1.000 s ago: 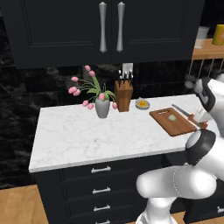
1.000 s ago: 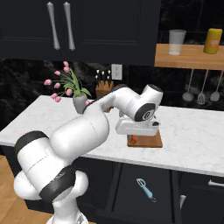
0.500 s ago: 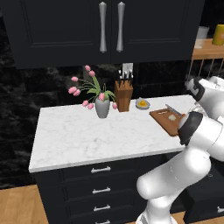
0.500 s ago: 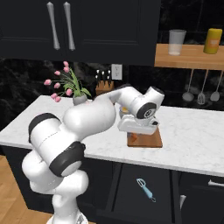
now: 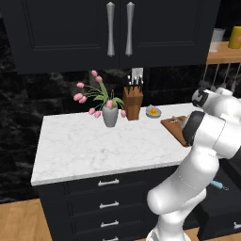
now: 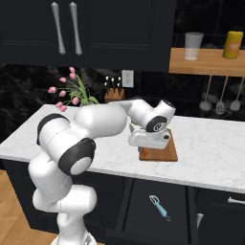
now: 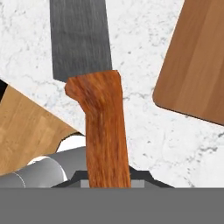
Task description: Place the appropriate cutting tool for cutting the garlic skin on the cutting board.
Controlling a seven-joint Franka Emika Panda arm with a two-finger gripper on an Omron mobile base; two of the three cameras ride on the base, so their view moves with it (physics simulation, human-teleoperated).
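Marble counter (image 5: 89,146): white, grey-veined, carries everything; bare stretch at its left end.
Cabinets (image 5: 117,28): dark doors above with two long metal handles; dark drawer fronts (image 5: 109,204) under counter edge.
Arm (image 6: 95,124): white body crosses in front of counter in both base views, covers part of board; elbow bulk hides board's near end in left base view.
Shelf (image 6: 210,62): wooden, upper right, holds clear cup (image 6: 193,46) and yellow container (image 6: 232,44); ladles (image 6: 221,98) hang below it.
Cutting board (image 6: 162,152): reddish-brown, flat on counter at right, hand just above it in right base view; corner of board (image 7: 197,65) at upper right of hand view.
Vase of pink tulips (image 5: 109,113): mid-counter near back wall, well apart from board.
Knife block (image 5: 132,101): brown wood, black handles up, just right of vase.
Small grey dish (image 5: 153,112): orange-yellow piece on it, between block and board.
Cutting tool (image 7: 103,127): reddish-orange handle rises from between finger tips, grey blade (image 7: 78,39) points away over bare marble beside board corner.
Gripper (image 7: 107,177): jaws closed on tool's handle.
Teal-handled utensil (image 6: 159,206): in open drawer below counter.
Garlic: cannot tell, hidden or too small.
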